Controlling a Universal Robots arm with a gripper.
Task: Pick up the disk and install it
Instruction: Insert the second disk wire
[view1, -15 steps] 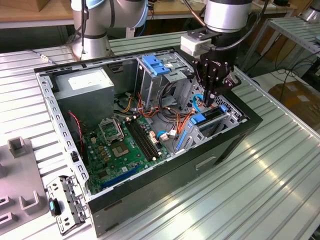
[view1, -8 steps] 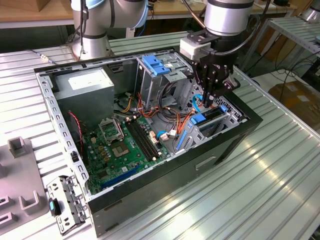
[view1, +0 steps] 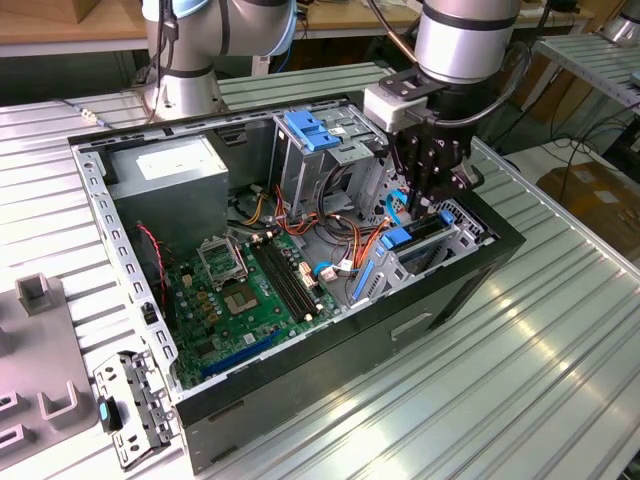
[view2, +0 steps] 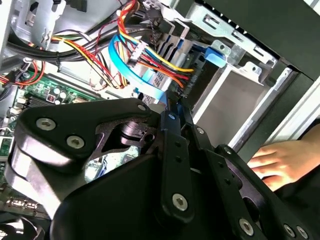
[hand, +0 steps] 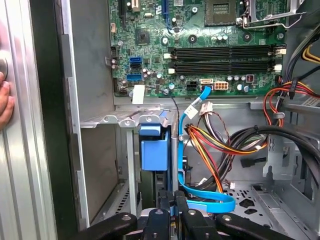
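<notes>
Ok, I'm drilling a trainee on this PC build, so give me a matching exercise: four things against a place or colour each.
1. motherboard
2. flat cable
3. disk
4. hand

a. blue loop among the wires
b. outside the case
c. green
d. in the metal bay by the case wall

Pairs: 1-c, 2-a, 3-d, 4-b

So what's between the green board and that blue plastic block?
In the first wrist view, a grey metal ledge of the computer case runs across between the green board and the blue plastic block.
</notes>
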